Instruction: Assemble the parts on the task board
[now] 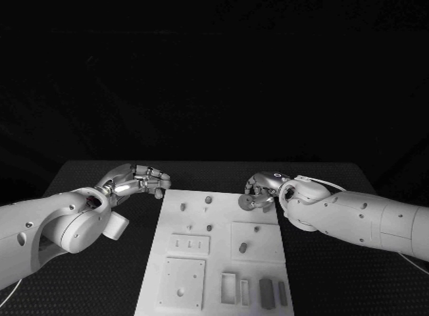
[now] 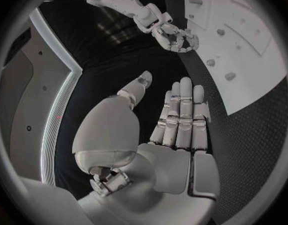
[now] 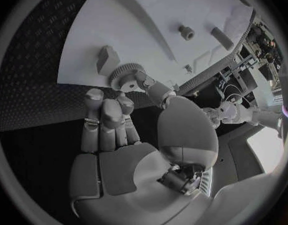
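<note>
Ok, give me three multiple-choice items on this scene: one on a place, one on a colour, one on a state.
1. Where is the gear?
A. at the task board's far right corner
B. off the table
C. under the left hand

2. What colour is the task board?
A. black
B. white
C. red

3. What is the left hand doing?
A. holding a gear
B. pressing the board
C. holding nothing, fingers apart

Key: 1 A, the right hand reaches for it there; 2 B, it is pale against the black table; 3 C, its palm is bare.
</note>
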Robot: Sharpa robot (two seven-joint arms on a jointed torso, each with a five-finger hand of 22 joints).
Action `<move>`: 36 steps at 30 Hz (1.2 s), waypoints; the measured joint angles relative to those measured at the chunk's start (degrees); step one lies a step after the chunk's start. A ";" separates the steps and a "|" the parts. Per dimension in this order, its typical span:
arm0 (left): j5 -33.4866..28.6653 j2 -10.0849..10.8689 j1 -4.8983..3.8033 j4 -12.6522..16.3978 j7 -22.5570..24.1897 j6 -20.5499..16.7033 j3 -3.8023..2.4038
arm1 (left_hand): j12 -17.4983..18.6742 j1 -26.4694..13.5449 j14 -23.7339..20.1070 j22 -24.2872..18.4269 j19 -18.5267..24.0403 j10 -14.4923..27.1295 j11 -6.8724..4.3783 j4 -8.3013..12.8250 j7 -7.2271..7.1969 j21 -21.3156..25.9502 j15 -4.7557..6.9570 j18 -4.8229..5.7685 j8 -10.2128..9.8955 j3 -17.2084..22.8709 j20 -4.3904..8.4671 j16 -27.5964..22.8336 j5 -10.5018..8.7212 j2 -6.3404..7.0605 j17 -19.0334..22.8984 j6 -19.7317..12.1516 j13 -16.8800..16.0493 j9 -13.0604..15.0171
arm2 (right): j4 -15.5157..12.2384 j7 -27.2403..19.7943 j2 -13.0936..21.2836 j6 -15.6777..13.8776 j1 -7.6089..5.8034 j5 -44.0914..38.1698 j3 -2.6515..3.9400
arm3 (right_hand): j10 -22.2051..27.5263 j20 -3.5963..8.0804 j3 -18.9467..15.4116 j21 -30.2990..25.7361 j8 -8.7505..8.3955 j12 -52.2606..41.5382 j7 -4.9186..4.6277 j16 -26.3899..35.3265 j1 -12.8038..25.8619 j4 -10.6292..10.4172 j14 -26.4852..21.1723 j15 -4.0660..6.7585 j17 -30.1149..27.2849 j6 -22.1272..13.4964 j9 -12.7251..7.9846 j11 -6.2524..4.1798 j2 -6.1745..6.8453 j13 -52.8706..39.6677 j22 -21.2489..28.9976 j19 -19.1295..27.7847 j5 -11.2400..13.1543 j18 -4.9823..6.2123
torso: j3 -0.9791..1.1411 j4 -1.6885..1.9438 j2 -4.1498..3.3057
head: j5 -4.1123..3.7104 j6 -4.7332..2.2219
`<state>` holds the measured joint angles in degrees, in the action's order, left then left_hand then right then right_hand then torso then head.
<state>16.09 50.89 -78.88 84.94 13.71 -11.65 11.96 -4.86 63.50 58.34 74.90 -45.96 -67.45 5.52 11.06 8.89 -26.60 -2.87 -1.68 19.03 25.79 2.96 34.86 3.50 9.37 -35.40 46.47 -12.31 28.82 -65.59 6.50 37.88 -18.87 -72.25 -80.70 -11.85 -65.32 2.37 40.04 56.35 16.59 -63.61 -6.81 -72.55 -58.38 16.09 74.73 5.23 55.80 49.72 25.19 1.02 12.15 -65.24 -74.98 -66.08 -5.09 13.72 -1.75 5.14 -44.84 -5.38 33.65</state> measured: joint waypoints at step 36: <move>0.01 -0.25 0.00 -0.24 -0.01 0.08 0.00 | 0.00 0.00 0.00 0.02 0.20 0.00 0.00 0.00 0.00 0.00 0.00 0.00 0.00 0.00 -0.21 0.00 0.00 0.00 0.04 0.00 -0.04 0.09 | 0.02 -0.19 -0.63 -1.20 0.62 -4.61 -0.07 | 0.30 0.21 5.56 0.88 3.86 -0.54 2.15 0.94 -0.07 -1.19 0.09 1.74 1.19 2.49 2.81 -1.75 -2.15 2.74 0.01 0.20 1.91 0.00 | -0.02 -0.07 0.20 | -0.13 0.47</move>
<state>16.11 50.64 -78.88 84.70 13.71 -11.57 11.96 -4.86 63.50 58.35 74.93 -45.76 -67.45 5.52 11.06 8.89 -26.60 -2.87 -1.68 19.03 25.79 2.75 34.86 3.50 9.37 -35.36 46.46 -12.34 28.92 -65.56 6.31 37.25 -20.07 -71.63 -85.31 -11.92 -65.02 2.58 45.60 57.22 20.44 -64.15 -4.66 -71.61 -58.45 14.90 74.82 6.97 56.99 52.21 28.00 -0.73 10.00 -62.50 -74.97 -65.88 -3.18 13.72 -1.77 5.07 -44.63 -5.50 34.12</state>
